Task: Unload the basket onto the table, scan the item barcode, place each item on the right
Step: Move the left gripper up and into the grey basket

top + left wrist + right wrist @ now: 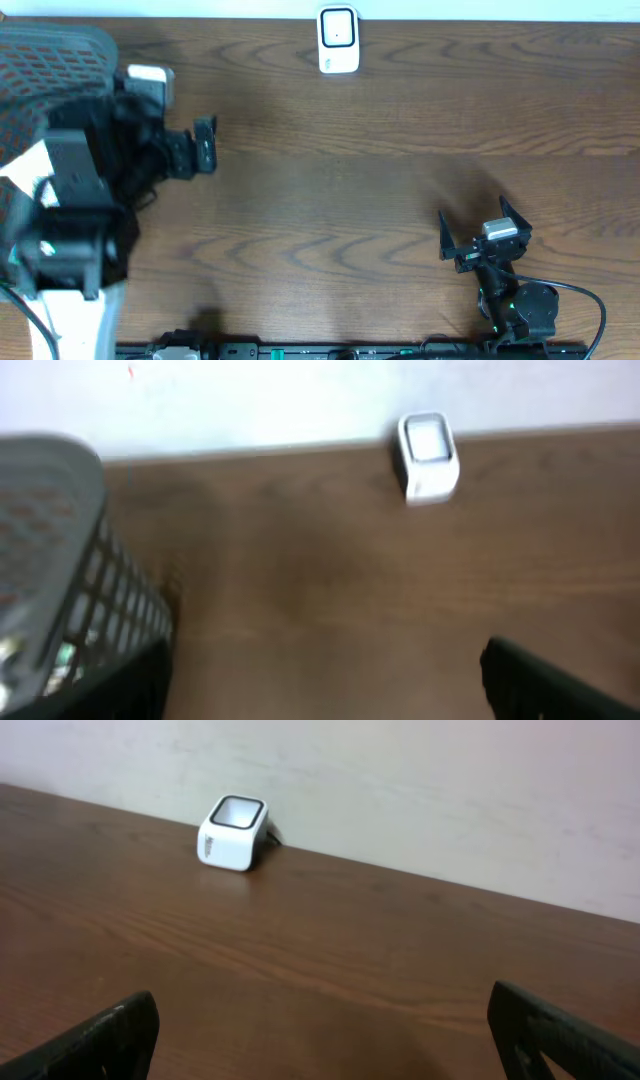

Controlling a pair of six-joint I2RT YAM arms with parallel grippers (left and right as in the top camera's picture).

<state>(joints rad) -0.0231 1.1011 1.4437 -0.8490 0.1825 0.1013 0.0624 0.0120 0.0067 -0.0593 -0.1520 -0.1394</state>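
The white barcode scanner [338,40] stands upright at the table's far edge, its dark window facing up; it also shows in the left wrist view [428,456] and the right wrist view [232,832]. No item shows clearly in any view. My left gripper [175,125] hovers beside the grey mesh basket [55,70] at the far left, open and empty [325,690]. Near the front right, my right gripper [478,222] is open too, with only bare wood between its fingers [325,1045], and it points toward the scanner.
The mesh basket [60,560] fills the left of the left wrist view, with small things inside that I cannot make out. A pale wall runs behind the table's far edge. Brown wooden tabletop [330,200] lies between the two arms.
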